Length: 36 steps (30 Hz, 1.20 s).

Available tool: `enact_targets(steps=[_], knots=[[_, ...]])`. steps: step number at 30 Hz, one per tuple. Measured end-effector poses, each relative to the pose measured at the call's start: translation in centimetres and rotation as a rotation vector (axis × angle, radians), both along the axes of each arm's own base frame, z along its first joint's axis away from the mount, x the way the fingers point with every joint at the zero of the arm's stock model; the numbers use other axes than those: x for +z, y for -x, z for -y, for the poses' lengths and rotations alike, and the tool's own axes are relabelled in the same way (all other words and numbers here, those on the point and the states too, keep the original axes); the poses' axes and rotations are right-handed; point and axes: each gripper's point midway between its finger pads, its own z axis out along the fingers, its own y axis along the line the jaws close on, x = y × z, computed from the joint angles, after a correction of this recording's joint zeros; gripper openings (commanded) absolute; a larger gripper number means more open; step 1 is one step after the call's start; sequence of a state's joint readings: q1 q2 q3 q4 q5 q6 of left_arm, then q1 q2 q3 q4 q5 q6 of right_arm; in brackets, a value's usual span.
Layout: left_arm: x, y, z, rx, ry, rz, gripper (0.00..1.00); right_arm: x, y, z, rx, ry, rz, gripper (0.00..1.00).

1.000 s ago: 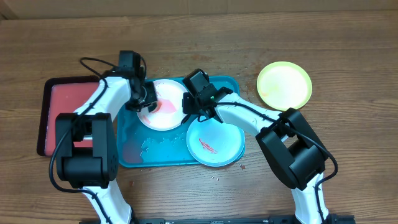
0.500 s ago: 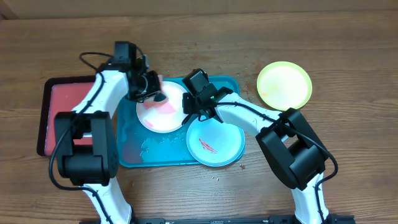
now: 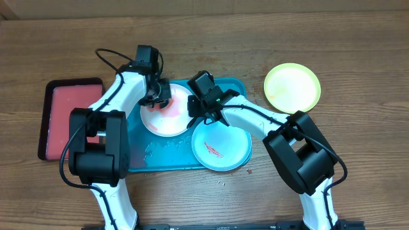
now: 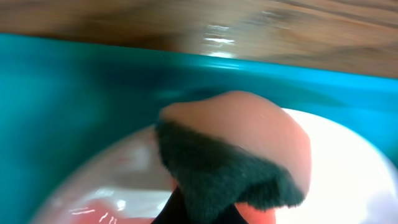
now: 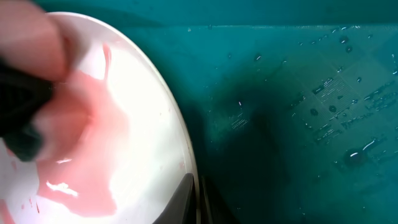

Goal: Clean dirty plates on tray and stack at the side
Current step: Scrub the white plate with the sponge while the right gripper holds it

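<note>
Overhead: status against the tray (image 3: 135, 161).

- Yellow-green plate (image 3: 292, 87): off the tray, on the table well to its right. Looks clean from here, no red that I can see. I'd count it as done and as the start of the stack.
- White plate (image 3: 167, 124): on the tray, upper middle. This is the one in work. My left gripper (image 3: 160, 99) is clamped on the sponge (image 4: 236, 143), which is pressed on the plate's far side. My right gripper (image 3: 193, 114) is pinched on the plate's right rim to hold it down. The right wrist view shows a watery pink smear (image 5: 81, 143) across the plate, so it's not clean yet.
- Mint plate (image 3: 223, 145): on the tray's lower right corner, just beside the white one. It has a red streak in the middle and looks untouched.
- Red tray (image 3: 67, 118): just left of the tray, with no plates on it.

Estimate: roughly a third done. Left to do: finish wiping white and move it onto yellow-green, then wipe mint and stack it.
</note>
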<state>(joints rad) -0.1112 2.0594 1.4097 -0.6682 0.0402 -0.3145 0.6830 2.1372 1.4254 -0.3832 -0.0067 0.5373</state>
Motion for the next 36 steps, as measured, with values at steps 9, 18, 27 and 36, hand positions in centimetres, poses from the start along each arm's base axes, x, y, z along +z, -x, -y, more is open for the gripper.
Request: enact_targets(steps=[9, 18, 27, 36], knots=[[0.7, 3.0, -4.5, 0.064, -0.166, -0.145, 0.04, 0.1, 0.3, -0.4, 0.011, -0.007, -0.004, 0.04], [2.1, 5.5, 0.3, 0.021, 0.149, -0.279, 0.04, 0.0, 0.2, -0.3, 0.010, -0.001, -0.002, 0.04], [-0.2, 7.7, 4.0, -0.080, 0.131, -0.309, 0.04, 0.1, 0.2, -0.3, 0.010, -0.001, 0.003, 0.04], [-0.1, 8.0, -1.5, 0.028, -0.158, -0.299, 0.04, 0.0, 0.2, -0.3, 0.013, 0.002, 0.001, 0.04]])
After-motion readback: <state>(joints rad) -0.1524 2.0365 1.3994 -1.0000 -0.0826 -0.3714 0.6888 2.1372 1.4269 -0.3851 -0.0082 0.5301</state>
